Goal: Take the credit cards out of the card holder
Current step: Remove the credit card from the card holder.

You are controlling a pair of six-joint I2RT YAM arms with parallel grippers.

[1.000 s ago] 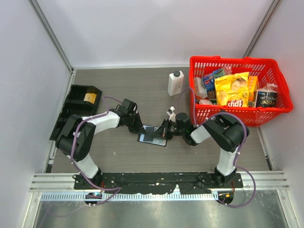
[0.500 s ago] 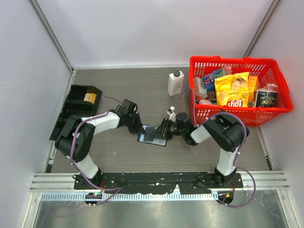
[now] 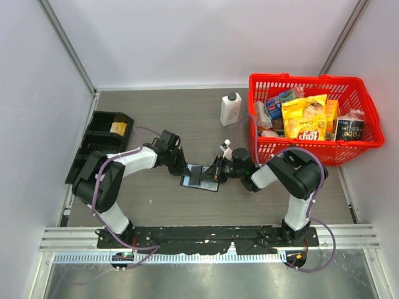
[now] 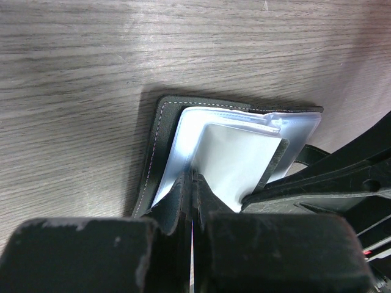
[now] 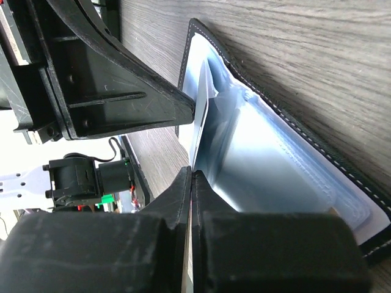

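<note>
The black card holder (image 3: pixel 198 180) lies open on the table between my two grippers. In the left wrist view its stitched black edge (image 4: pixel 157 152) frames clear plastic sleeves. My left gripper (image 3: pixel 184 169) is shut at a plastic sleeve inside the holder's edge (image 4: pixel 193 178). My right gripper (image 3: pixel 215 173) is shut (image 5: pixel 191 173) on the edge of a clear plastic sleeve (image 5: pixel 201 122) that stands up from the holder (image 5: pixel 269 101). One left finger (image 5: pixel 134 97) touches that sleeve's far end. Another clear plastic sleeve (image 5: pixel 287 165) lies in the holder. No yellowish-orange card shows.
A red basket (image 3: pixel 299 152) full of groceries stands at the right, close behind my right arm. A white bottle (image 3: pixel 230 109) stands left of it. A black compartment tray (image 3: pixel 93 124) holding a yellow item (image 3: pixel 118 128) sits at the far left.
</note>
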